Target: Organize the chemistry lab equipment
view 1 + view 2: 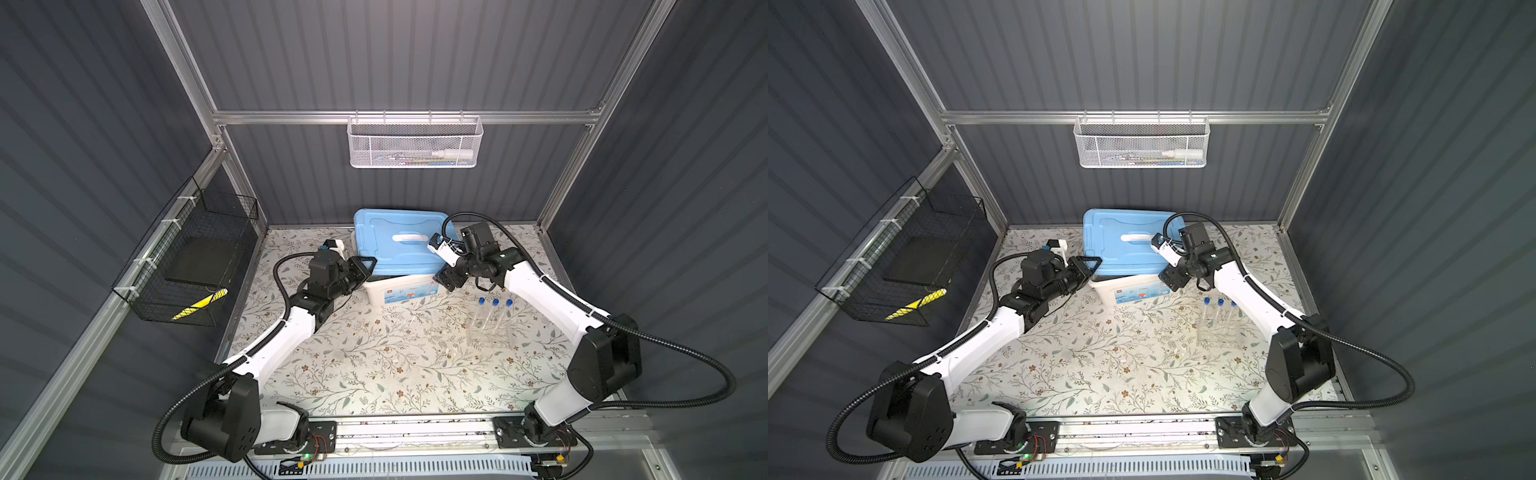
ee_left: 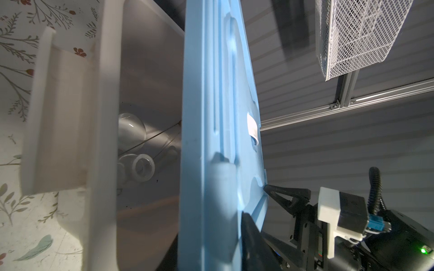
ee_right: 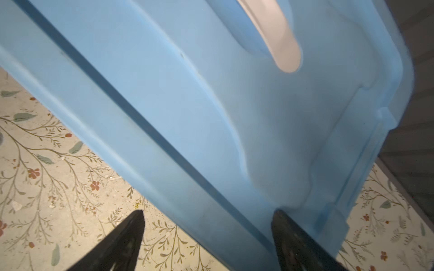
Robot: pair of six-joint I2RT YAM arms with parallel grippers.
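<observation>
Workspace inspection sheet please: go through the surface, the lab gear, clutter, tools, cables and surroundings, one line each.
Surface: floral table, no spills seen.
Job's things: three tubes upright in rack; bowls and rods inside tub.
Clutter: nothing seen.
Tools: left tool shut on lid, lifted off the tub's rim; right tool open at the lid's edge.
Cables: black conduits loop beside both arms, unsnagged.
Surroundings: white mesh basket on back rail; black wire basket on left wall.
</observation>
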